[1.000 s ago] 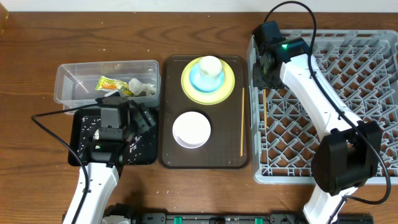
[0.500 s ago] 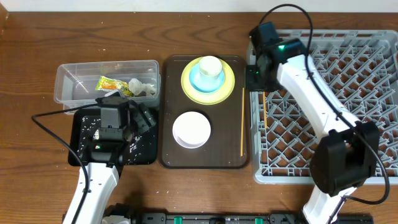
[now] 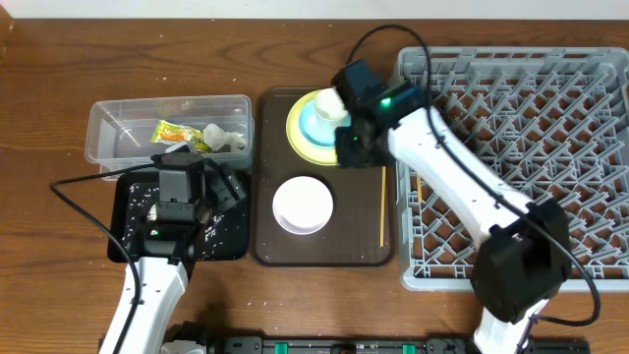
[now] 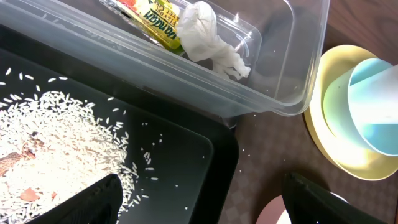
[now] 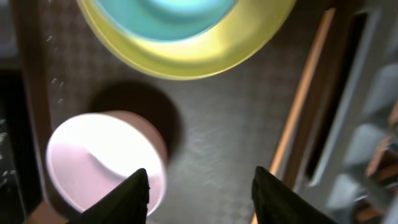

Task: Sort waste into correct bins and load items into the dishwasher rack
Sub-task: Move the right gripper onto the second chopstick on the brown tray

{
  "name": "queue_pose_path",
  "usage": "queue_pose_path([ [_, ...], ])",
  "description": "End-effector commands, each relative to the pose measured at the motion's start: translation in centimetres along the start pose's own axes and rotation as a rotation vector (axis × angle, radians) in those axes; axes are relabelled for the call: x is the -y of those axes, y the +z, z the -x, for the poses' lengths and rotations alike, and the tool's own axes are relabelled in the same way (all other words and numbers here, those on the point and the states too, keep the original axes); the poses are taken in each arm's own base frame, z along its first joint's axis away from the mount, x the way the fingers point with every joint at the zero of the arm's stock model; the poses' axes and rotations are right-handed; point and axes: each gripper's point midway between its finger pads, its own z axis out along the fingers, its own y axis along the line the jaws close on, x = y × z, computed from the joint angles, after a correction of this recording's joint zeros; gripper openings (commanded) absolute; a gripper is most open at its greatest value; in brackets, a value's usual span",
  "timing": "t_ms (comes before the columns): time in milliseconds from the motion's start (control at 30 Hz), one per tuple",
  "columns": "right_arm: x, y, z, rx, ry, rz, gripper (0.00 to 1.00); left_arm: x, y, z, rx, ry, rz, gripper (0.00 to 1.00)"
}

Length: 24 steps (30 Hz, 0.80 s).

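Right gripper [image 3: 352,149] partly hides the yellow-green plate [image 3: 295,134] from overhead.

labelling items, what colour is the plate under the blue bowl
Yellow-green; the plate shows best in the overhead view.

Our right hand [image 5: 202,198] hangs over the brown tray [image 5: 211,134]. Its two dark fingertips [image 5: 134,199] stand apart at the bottom edge with nothing between them. At the top of the view we see the yellow-green plate [image 5: 186,59] with the blue bowl [image 5: 168,14] sitting on it. The white bowl [image 5: 99,158] rests on the tray at lower left, apart from the plate, its rim partly covered by the fingertip on that side. A wooden chopstick [image 5: 298,118] runs slantwise along the tray's right side. Beyond it the grey rack [image 5: 379,93] shows only as a blur.
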Motion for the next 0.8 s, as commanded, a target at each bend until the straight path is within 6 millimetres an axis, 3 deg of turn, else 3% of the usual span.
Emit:
queue_pose_path([
  [0,-2.1,0.1,-1.5,-0.012,0.037,0.016,0.57,0.1,-0.2,0.7,0.016,0.002,0.004,0.84],
  [67,-3.1,0.1,-2.2,-0.018,0.009,0.019,0.69,0.1,-0.2,0.7,0.016,0.002,0.004,0.84],
  [100,-3.7,0.1,-2.6,-0.020,-0.008,0.022,0.88,0.1,-0.2,0.7,0.016,0.002,0.004,0.84],
  [133,-4.1,0.1,-2.9,-0.020,-0.020,0.022,0.99,0.1,-0.2,0.7,0.016,0.002,0.004,0.84],
  [267,-4.7,0.5,-3.7,0.017,-0.023,-0.047,0.99,0.1,-0.2,0.7,0.016,0.002,0.004,0.84],
  [367,-4.2,0.6,-3.8,0.078,0.037,-0.138,0.73,0.1,-0.2,0.7,0.016,0.002,0.004,0.84],
  [667,-1.2,2.5,-5.2,0.097,0.101,-0.275,0.30,0.1,-0.2,0.7,0.016,0.002,0.004,0.84],
  [767,0.6,3.3,-5.4,0.089,0.149,-0.317,0.26,0.1,-0.2,0.7,0.016,0.002,0.004,0.84],
])
